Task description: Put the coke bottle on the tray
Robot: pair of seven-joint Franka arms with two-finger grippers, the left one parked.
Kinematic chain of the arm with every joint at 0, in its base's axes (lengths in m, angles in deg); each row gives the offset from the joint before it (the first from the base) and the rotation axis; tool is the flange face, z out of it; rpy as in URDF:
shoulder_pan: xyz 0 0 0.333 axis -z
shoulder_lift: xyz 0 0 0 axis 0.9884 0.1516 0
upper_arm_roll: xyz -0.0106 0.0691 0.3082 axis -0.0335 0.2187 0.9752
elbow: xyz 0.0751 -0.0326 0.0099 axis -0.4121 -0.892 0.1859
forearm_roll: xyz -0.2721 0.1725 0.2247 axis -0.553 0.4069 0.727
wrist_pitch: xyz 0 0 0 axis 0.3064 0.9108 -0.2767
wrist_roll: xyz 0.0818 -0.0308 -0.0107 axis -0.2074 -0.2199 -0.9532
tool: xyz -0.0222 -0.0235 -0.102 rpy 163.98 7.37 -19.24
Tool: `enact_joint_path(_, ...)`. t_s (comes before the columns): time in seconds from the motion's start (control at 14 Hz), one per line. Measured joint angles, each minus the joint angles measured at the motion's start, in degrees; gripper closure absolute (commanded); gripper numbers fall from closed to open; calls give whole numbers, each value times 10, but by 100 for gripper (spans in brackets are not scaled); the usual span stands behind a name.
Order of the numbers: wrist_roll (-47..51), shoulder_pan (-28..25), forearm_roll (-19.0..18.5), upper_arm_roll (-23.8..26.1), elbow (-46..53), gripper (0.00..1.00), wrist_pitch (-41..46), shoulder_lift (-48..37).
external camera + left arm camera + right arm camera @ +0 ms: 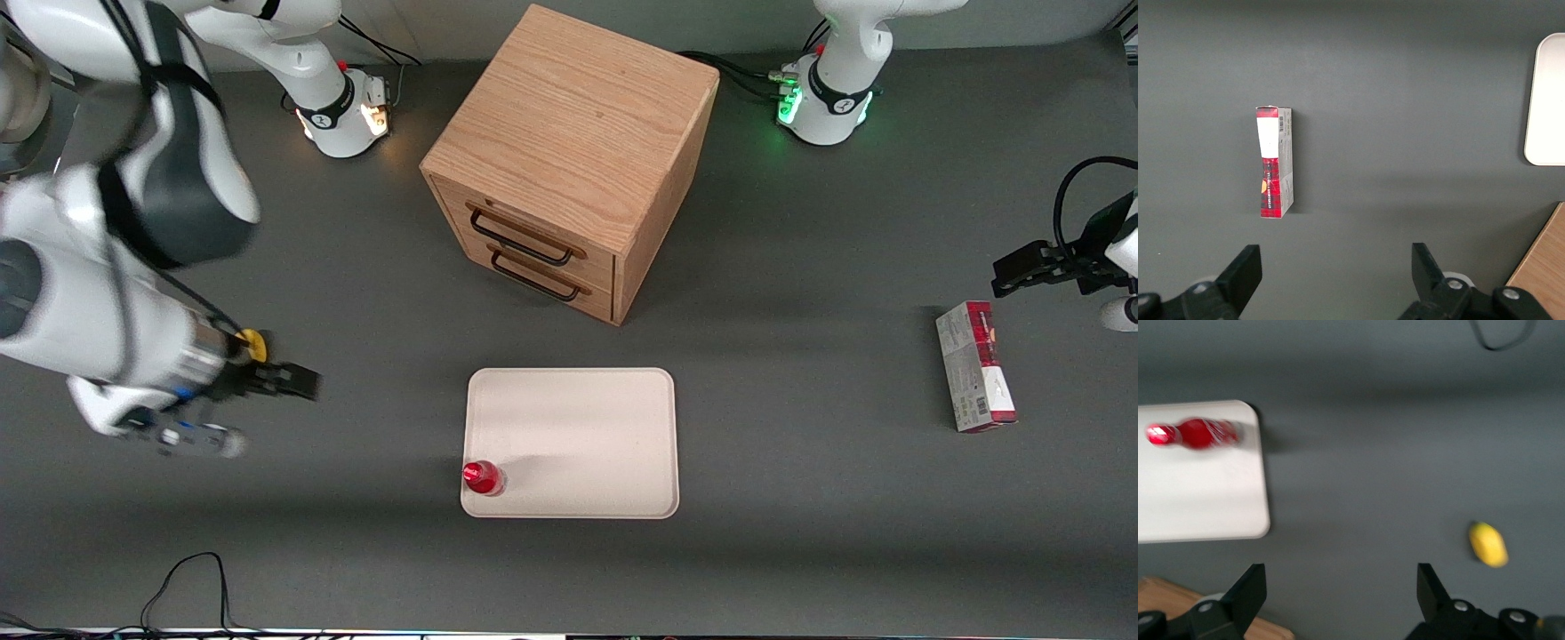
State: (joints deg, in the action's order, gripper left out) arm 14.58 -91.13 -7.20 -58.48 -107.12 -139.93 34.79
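The coke bottle stood upright on the tray, at its lower-left corner in the front view — my gripper hung well apart, fingers spread, empty, near the lemon.

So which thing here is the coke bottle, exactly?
Find the wooden cabinet; nearer the camera lies a cream tray. The coke bottle stands upright in the tray's near corner toward the working arm, the only red thing there. The hand hangs open, apart, above a yellow lemon.
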Motion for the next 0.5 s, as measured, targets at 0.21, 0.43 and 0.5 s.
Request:
enact_joint_path(0.21, -56, -18, 22, -67, -110, 0, 8, -117)
enact_joint_path(0.43, -63, -19, 22, -73, -218, 0, -12, -214)
enact_joint_path(0.5, -63, -20, 22, -73, -247, 0, -24, -237)
